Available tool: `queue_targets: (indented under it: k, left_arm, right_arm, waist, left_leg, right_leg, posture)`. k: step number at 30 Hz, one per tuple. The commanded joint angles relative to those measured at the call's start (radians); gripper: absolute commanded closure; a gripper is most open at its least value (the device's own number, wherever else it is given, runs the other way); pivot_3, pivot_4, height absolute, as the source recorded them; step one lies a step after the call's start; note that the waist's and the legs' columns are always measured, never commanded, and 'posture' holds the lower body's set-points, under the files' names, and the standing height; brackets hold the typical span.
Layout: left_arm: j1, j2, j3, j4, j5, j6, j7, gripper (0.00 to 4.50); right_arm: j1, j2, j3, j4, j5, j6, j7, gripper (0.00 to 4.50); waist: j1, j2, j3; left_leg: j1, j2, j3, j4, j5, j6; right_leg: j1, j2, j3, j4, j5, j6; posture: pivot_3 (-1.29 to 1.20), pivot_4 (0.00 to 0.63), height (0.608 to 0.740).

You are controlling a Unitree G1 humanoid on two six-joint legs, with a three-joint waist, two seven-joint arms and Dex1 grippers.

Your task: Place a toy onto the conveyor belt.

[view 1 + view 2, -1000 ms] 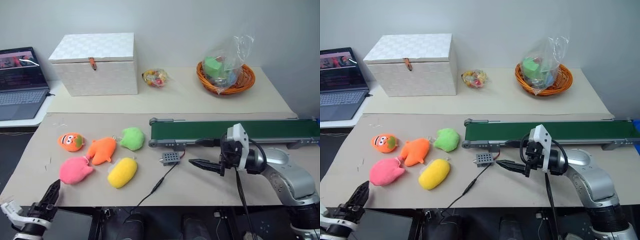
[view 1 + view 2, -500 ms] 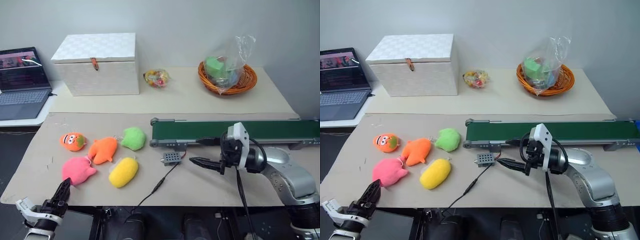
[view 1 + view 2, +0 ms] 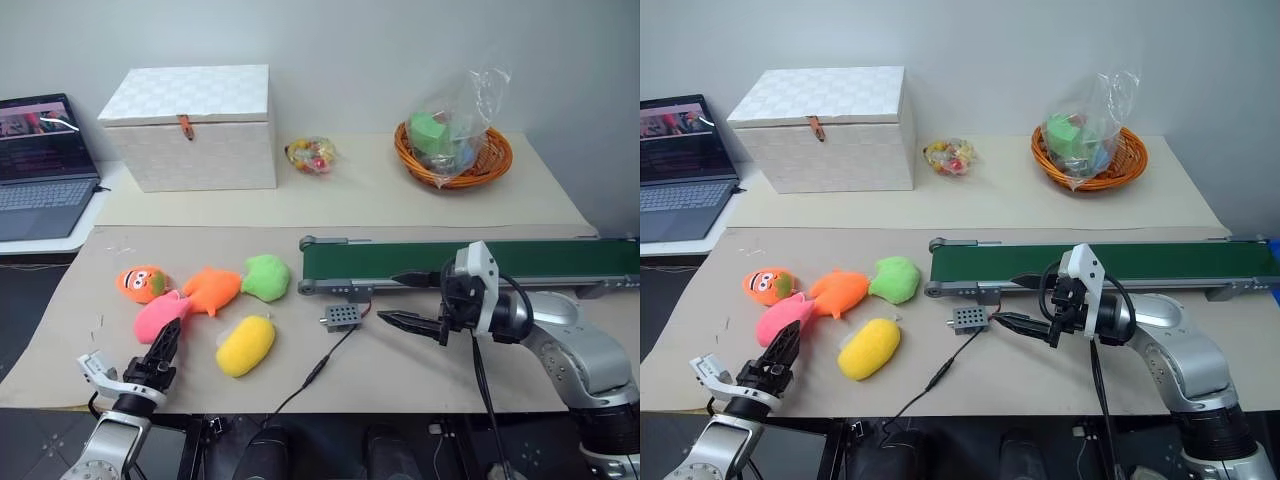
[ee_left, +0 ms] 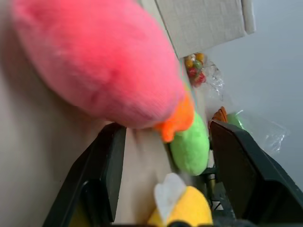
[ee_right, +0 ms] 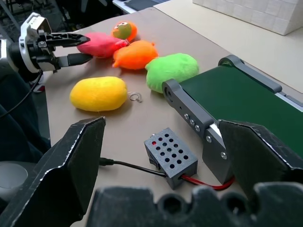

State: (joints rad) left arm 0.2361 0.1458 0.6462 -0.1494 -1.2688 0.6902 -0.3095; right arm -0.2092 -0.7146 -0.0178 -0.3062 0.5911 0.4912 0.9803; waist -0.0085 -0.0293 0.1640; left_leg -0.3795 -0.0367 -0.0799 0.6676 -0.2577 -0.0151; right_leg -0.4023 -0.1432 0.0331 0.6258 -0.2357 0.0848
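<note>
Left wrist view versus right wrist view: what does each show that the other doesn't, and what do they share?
Left wrist view alone: the bag of candies. Right wrist view alone: the conveyor belt, the grey perforated box with its cable, the round orange face toy, and the open left end effector reaching the pink toy. Shared: pink toy, orange plush, green plush, yellow plush, a corner of the white box.

Even, bright, diffuse light falls from overhead, leaving only faint soft shadows under the plush toys on the beige paper-covered table (image 3: 420,200). In the left wrist view the rounded bright pink plush toy (image 4: 99,61) looms blurred and out of focus. The crinkled clear plastic bag (image 3: 455,110) carries small glints of glare.
</note>
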Motion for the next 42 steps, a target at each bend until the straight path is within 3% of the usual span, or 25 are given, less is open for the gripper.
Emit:
queue_targets:
  k: [1,11,18,29,33,38,42]
  left_arm:
    - [0.011,-0.005,-0.003,-0.052,-0.04,-0.008,0.034,1.52]
    - [0.009,-0.042,0.07,0.001,-0.139,-0.095,0.116,1.52]
    - [-0.034,-0.017,0.091,0.112,-0.098,-0.153,0.147,1.52]
    - [-0.054,-0.019,0.1,0.144,-0.078,-0.192,0.174,1.52]
    - [-0.057,-0.025,0.1,0.138,-0.077,-0.2,0.177,2.55]
    - [-0.06,-0.012,0.098,0.15,-0.061,-0.2,0.179,4.35]
    - [-0.08,0.001,0.093,0.146,-0.034,-0.215,0.189,4.35]
  right_arm:
    - [-0.001,0.003,-0.019,-0.019,-0.001,-0.006,-0.005,0.0]
    - [-0.008,-0.002,-0.031,-0.01,-0.004,-0.009,-0.011,0.0]
    - [-0.016,-0.006,-0.046,-0.018,0.01,-0.003,-0.017,0.0]
    - [-0.021,-0.004,-0.059,-0.013,0.006,-0.002,-0.031,0.0]
    - [-0.02,-0.003,-0.059,-0.006,-0.001,-0.006,-0.036,0.0]
    - [-0.016,0.001,-0.052,-0.002,-0.008,-0.008,-0.041,0.0]
    - [-0.016,0.009,-0.036,0.015,-0.023,-0.014,-0.041,0.0]
  waist:
    - [0.0,0.0,0.0]
    - [-0.002,0.0,0.0]
    - [-0.002,0.0,0.0]
    - [-0.002,0.0,0.0]
    - [-0.003,0.0,0.0]
    - [-0.003,0.0,0.0]
    - [-0.003,0.0,0.0]
  left_leg:
    - [0.0,0.0,0.0,0.0,0.0,0.0]
    - [0.0,0.0,0.0,0.0,0.0,0.0]
    - [0.0,0.0,0.0,0.0,0.0,0.0]
    - [0.0,0.0,0.0,0.0,0.0,0.0]
    - [0.0,0.0,0.0,0.0,0.0,0.0]
    - [0.0,0.0,0.0,0.0,0.0,0.0]
    - [0.0,0.0,0.0,0.0,0.0,0.0]
  right_leg:
    - [0.0,0.0,0.0,0.0,0.0,0.0]
    - [0.0,0.0,0.0,0.0,0.0,0.0]
    - [0.0,0.0,0.0,-0.001,0.0,0.0]
    - [0.0,0.0,0.0,-0.001,0.0,0.0]
    - [0.0,0.0,0.0,-0.001,0.0,0.0]
    - [0.0,0.0,0.0,-0.001,0.0,0.0]
    - [0.0,0.0,0.0,0.0,0.0,0.0]
  posture:
    - [0.0,0.15,0.74]
    - [0.0,0.15,0.74]
    - [0.0,0.15,0.74]
    - [0.0,0.15,0.74]
    - [0.0,0.15,0.74]
    - [0.0,0.15,0.74]
    - [0.0,0.15,0.74]
